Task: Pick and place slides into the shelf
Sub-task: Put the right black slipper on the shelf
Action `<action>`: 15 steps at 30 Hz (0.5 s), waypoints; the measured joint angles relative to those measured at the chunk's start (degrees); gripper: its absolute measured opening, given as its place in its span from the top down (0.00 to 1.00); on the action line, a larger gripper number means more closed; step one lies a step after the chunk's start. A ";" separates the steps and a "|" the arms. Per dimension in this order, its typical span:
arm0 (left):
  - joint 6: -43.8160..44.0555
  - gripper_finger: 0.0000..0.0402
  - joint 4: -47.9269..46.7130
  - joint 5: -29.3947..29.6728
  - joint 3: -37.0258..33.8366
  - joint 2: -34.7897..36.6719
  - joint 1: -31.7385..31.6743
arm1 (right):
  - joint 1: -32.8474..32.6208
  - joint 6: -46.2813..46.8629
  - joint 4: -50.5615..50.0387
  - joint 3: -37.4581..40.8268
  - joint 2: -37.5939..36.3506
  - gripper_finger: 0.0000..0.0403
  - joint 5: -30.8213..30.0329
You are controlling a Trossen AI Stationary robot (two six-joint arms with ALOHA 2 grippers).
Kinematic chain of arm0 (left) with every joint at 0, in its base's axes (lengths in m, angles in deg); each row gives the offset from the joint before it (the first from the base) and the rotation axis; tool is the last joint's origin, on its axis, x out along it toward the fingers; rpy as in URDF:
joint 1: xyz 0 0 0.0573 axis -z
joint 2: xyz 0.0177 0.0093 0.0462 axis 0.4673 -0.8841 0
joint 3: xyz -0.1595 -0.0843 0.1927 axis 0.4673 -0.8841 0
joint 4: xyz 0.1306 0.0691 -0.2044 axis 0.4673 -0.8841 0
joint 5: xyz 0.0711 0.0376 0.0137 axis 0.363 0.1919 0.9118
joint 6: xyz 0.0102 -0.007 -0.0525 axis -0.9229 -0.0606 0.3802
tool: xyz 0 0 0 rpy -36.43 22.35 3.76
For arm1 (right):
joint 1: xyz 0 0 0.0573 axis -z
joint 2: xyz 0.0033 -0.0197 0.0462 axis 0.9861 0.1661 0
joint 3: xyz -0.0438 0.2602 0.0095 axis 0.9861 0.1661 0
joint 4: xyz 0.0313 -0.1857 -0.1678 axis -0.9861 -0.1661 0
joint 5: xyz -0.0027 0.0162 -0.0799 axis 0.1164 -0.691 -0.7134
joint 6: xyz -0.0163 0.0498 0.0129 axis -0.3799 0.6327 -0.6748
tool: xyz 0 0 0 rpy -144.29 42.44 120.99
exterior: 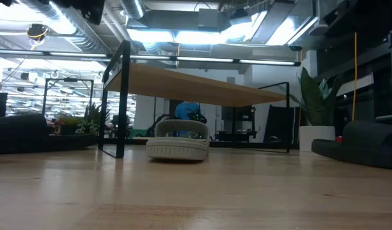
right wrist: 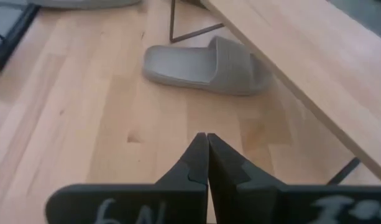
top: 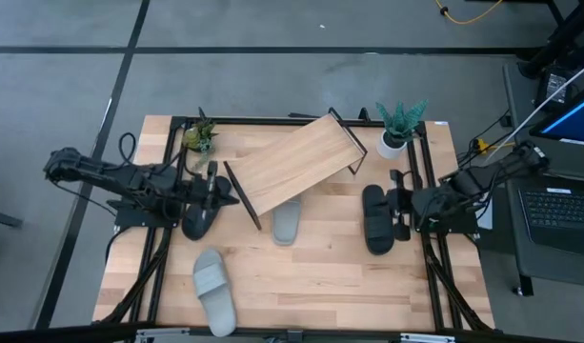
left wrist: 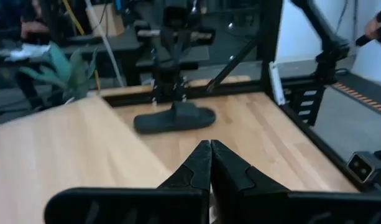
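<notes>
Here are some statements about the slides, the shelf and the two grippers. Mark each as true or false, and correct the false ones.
1. Both black slides lie on top of the shelf. False: one black slide lies on the table by the right gripper, the other by the left gripper.
2. A grey slide lies partly under the shelf. True.
3. Both grippers are shut and empty. True.
4. The second grey slide leans against a potted plant. False: it lies flat near the table's front edge.

White handwritten marks showing on right gripper body, below its fingertips; blurred, maybe "6N", otherwise unreadable.
</notes>
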 joint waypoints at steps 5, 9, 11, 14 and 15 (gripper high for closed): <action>-3.83 1.00 2.91 5.62 0.00 -2.43 5.22 | -5.08 3.88 -3.97 -3.93 5.55 1.00 -3.01; -2.25 1.00 2.84 11.08 0.00 -3.91 7.92 | -7.86 11.53 -10.32 -7.63 10.75 1.00 -3.96; -1.91 1.00 2.82 12.10 0.00 -4.69 8.78 | -9.16 14.01 -12.60 -9.17 13.32 1.00 -3.92; -1.89 1.00 3.10 12.58 0.00 -5.77 9.73 | -11.44 17.16 -15.47 -11.92 16.89 1.00 -3.89; -1.88 1.00 3.14 12.58 0.00 -6.04 9.97 | -12.33 18.46 -16.79 -13.11 18.02 1.00 -3.89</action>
